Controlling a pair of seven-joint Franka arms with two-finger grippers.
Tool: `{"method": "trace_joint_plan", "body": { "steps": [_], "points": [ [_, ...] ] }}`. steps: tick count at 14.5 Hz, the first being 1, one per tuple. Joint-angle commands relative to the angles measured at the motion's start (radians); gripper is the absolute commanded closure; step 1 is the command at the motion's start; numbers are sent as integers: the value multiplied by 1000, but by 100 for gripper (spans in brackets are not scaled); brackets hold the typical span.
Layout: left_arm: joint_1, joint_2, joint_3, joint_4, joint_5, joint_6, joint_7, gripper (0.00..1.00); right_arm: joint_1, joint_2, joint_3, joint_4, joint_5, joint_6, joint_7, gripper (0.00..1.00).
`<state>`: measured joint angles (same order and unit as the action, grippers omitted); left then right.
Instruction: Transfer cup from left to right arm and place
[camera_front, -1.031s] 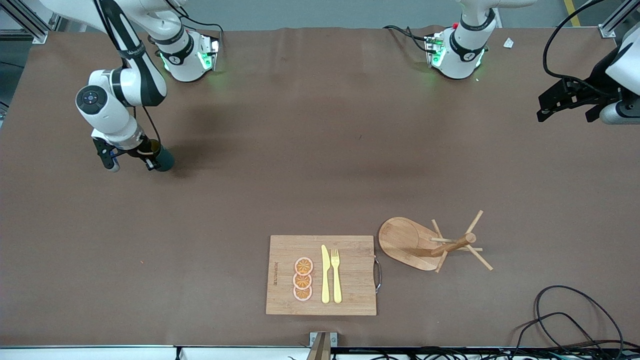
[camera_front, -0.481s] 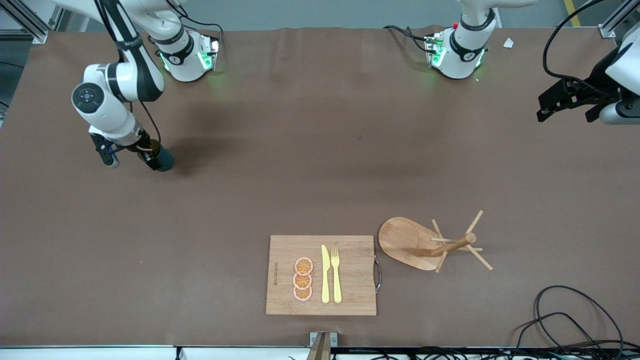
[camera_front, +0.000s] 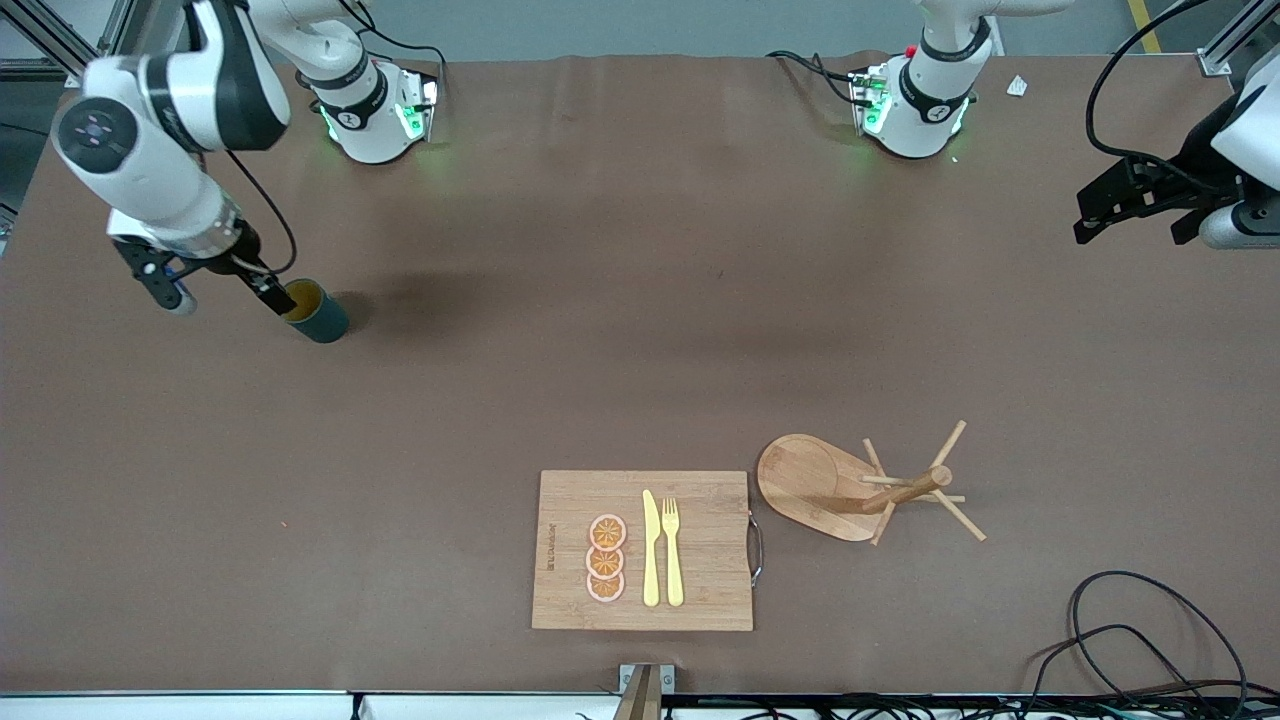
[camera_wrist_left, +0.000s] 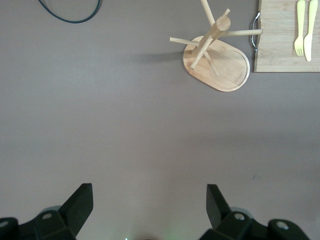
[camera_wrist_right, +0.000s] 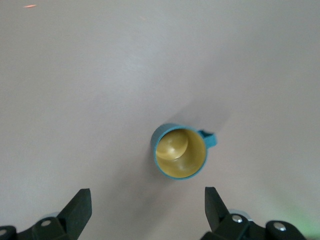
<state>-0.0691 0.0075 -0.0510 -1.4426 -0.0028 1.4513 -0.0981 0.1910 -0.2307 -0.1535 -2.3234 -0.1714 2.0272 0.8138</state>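
The cup (camera_front: 315, 311), dark teal with a tan-yellow inside, stands upright on the brown table at the right arm's end. In the right wrist view the cup (camera_wrist_right: 179, 152) shows from above with its handle to one side. My right gripper (camera_front: 222, 290) is open and empty, raised above the table beside the cup, apart from it. It also shows open in the right wrist view (camera_wrist_right: 148, 210). My left gripper (camera_front: 1135, 205) is open and empty, held high over the left arm's end of the table, where that arm waits. It shows open in the left wrist view (camera_wrist_left: 150, 205).
A wooden cutting board (camera_front: 643, 550) with a yellow knife, a yellow fork and orange slices lies near the front camera. A wooden mug tree (camera_front: 865, 488) stands beside it, also in the left wrist view (camera_wrist_left: 216, 52). A black cable (camera_front: 1150, 630) lies at the corner near the front camera.
My right gripper has let go of the cup and risen away from it, toward the right arm's end of the table. The cup stays standing on the table. The left arm has not moved.
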Motion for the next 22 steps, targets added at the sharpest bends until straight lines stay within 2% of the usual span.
{"method": "trace_joint_plan", "body": {
  "steps": [1,3,6,8,11,15,17,19,22],
  "points": [
    [-3,-1,-9,-9,29,11,21,0,-13,10,-43,227,23,-192,-368,0],
    [-6,-1,-10,-9,30,11,21,0,-13,10,-72,311,23,-214,-534,0],
    [-8,-1,-10,-9,30,11,20,0,-13,11,-83,351,23,-208,-695,0],
    [-6,-3,-10,-10,30,9,21,0,-7,14,-83,375,24,-206,-725,0],
    [-8,-3,-10,-7,35,11,21,0,16,14,-80,415,75,-222,-787,0],
    [-9,-1,-10,4,35,9,18,0,50,14,-75,446,76,-278,-838,0],
    [-9,-1,-10,4,35,9,18,0,48,11,-75,453,75,-300,-854,0],
    [-9,-1,-10,5,43,9,18,0,35,13,-86,466,75,-303,-951,0],
    [-6,-4,-12,5,43,8,18,0,21,19,-86,484,75,-303,-953,0]
  ]
}}
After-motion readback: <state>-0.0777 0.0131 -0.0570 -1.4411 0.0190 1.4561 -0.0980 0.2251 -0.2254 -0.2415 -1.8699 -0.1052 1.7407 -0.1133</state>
